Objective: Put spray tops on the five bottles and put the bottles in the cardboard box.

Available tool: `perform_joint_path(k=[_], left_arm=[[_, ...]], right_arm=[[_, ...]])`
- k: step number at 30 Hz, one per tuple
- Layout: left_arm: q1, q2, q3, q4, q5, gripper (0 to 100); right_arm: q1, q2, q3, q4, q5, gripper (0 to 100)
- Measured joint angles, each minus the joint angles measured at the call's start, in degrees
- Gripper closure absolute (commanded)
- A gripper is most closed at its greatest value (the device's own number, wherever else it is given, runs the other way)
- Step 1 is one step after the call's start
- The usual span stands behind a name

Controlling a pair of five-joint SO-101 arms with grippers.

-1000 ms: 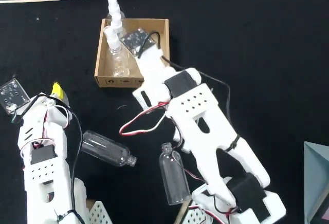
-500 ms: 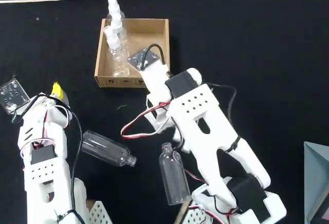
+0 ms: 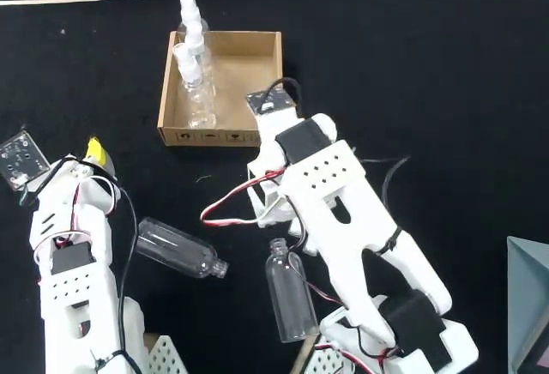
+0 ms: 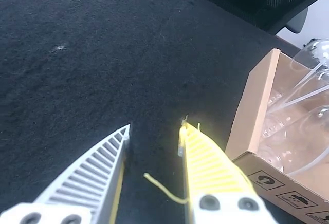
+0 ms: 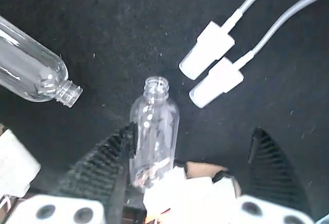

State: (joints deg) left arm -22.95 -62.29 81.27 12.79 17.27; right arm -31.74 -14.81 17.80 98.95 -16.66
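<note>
The cardboard box sits at the table's far middle, with three capped bottles leaning along its left side. Two open clear bottles lie on the black table: one near the left arm and one beside the right arm's base. In the right wrist view my right gripper hangs open above the table; the nearer bottle is by one finger, the other bottle farther off. Two white spray tops with tubes lie side by side. My left gripper is open over bare table beside the box.
The right arm stretches from the near edge up to the box's near right corner. A grey-blue container corner shows at the right edge. Open black table lies to the right and far left.
The right arm's wrist has drawn back from over the box to just outside its near right corner. The left arm and both loose bottles have stayed put.
</note>
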Motion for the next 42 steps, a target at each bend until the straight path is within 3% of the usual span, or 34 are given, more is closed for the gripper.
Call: perform_joint_path(k=[11, 21, 33, 42], left_arm=[[0.00, 0.00, 0.00, 0.00, 0.00, 86], [0.00, 0.00, 0.00, 0.00, 0.00, 86], [0.00, 0.00, 0.00, 0.00, 0.00, 86], [0.00, 0.00, 0.00, 0.00, 0.00, 86]], right_arm=[[-7.56, -0.09, 5.10, 0.09, -2.20, 70.8], [-8.09, -0.09, 6.42, 0.00, -2.20, 70.7], [-8.09, -0.09, 26.20, -18.73, -2.20, 70.8], [-8.09, -0.09, 29.01, -21.71, -2.20, 70.9]])
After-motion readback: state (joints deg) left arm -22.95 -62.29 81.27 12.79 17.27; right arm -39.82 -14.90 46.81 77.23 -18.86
